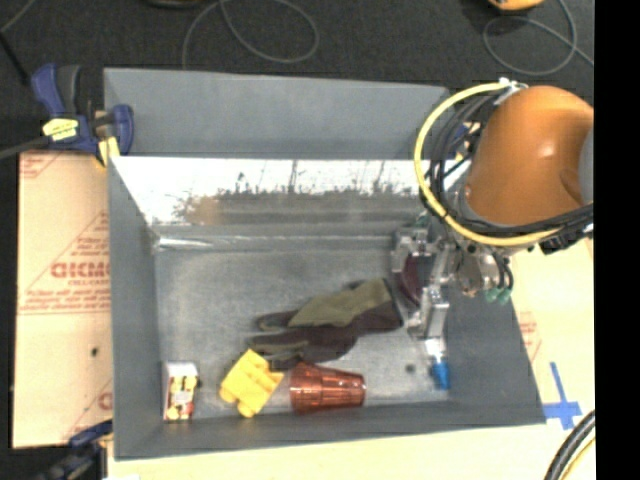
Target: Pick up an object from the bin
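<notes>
Gripper (433, 353) is low in the right part of the bin (300, 183), blue tip near the floor, under the arm's orange cover (525, 153). It sits just beside the cuff end of an olive-and-dark glove (330, 318), which lies flat across the bin's middle w/ fingers pointing left. Can't tell if the claw is released or clenched, or if it touches the glove. Nearer the front wall, a copper cup (326, 389) lies on its side just below the glove. A yellow block (250, 382) is just left of it. A small white-and-red box (180, 391) stands in the front-left corner, apart from the rest.
</notes>
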Action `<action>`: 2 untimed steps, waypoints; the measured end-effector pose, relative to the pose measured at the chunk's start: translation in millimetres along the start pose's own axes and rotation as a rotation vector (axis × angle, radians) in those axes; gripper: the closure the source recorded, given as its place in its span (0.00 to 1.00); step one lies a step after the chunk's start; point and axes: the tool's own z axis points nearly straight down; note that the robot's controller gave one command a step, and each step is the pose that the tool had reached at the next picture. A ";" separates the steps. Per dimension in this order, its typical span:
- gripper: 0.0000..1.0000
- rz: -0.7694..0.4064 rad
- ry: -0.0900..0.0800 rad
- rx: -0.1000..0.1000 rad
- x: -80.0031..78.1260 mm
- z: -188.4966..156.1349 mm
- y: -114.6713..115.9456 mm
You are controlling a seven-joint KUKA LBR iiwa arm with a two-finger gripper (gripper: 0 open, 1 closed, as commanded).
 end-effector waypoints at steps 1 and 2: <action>0.00 -0.001 -0.008 0.001 -1.4 -4.4 0.0; 0.00 -0.065 -0.013 0.002 -1.5 26.3 14.0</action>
